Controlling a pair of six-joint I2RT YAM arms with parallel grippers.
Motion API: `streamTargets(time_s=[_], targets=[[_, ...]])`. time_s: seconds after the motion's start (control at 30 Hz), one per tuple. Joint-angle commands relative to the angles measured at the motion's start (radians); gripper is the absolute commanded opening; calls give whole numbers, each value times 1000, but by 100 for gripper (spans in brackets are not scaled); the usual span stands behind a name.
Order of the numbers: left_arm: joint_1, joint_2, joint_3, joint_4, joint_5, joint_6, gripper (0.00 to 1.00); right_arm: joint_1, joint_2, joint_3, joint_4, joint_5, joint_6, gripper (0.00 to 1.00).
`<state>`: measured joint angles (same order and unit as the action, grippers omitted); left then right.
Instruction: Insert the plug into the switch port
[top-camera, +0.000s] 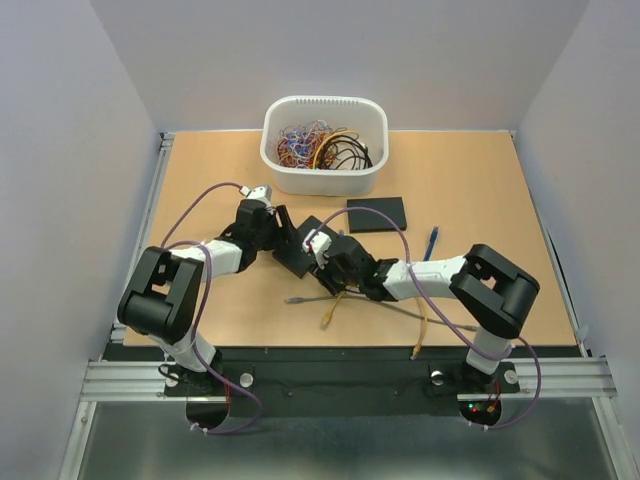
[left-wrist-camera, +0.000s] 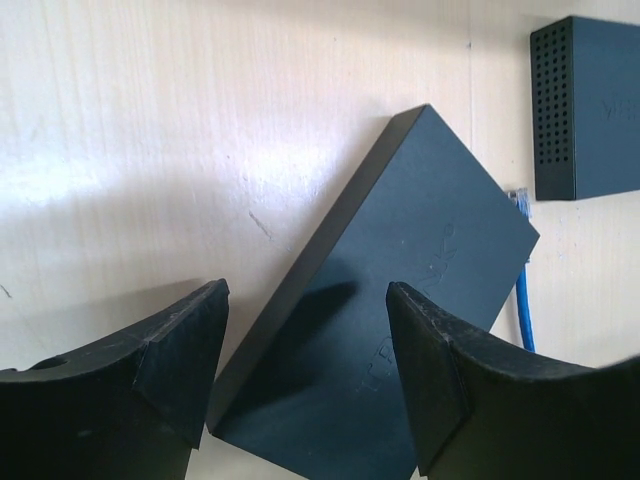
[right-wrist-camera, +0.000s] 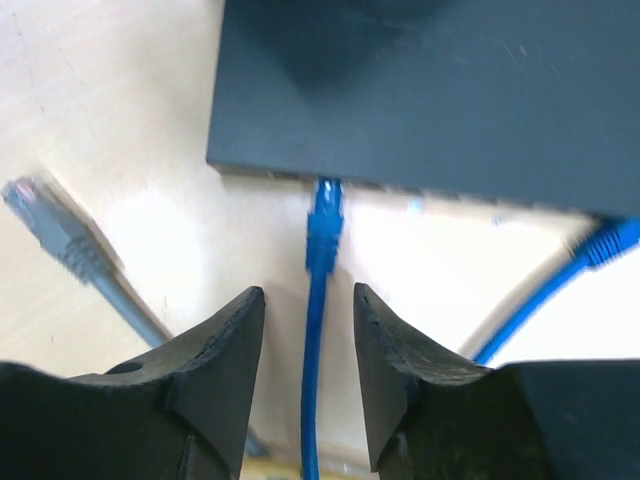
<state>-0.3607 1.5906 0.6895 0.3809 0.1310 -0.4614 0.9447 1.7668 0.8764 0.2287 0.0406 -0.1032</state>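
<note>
A flat black switch (top-camera: 297, 259) lies tilted on the table between both grippers. My left gripper (left-wrist-camera: 305, 300) is open just above the switch's top (left-wrist-camera: 400, 260); in the top view it (top-camera: 283, 232) is at the box's left. My right gripper (right-wrist-camera: 308, 295) is open and faces the switch's port edge (right-wrist-camera: 430, 90). A blue cable (right-wrist-camera: 322, 230) runs between its fingers without touching them, and its connector is at a port on that edge. The yellow cable (top-camera: 330, 312) lies on the table near the right arm, its plug end (top-camera: 326, 322) free.
A second black switch (top-camera: 377, 214) lies behind to the right, also in the left wrist view (left-wrist-camera: 590, 110). A grey cable's connector (right-wrist-camera: 45, 215) lies left of the right gripper. Another blue cable (right-wrist-camera: 560, 280) is at the right. A white bin (top-camera: 325, 175) of wires stands at the back.
</note>
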Motion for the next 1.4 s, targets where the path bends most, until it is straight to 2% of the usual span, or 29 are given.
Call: streamTargets(time_s=[0.0, 0.27, 0.5, 0.6, 0.97, 1.37], targets=[[9, 9, 58, 9, 12, 13, 74, -1, -59, -30, 9, 32, 40, 45], [8, 26, 25, 73, 68, 9, 71, -12, 20, 13, 9, -24, 42, 35], [8, 35, 12, 92, 117, 32, 69, -14, 71, 59, 9, -28, 37, 5], [8, 52, 4, 96, 140, 29, 69, -18, 83, 71, 11, -27, 31, 0], [8, 126, -1, 53, 171, 0, 68, -34, 105, 75, 49, -12, 39, 0], [-29, 78, -150, 116, 202, -86, 68, -34, 134, 99, 127, -36, 100, 0]])
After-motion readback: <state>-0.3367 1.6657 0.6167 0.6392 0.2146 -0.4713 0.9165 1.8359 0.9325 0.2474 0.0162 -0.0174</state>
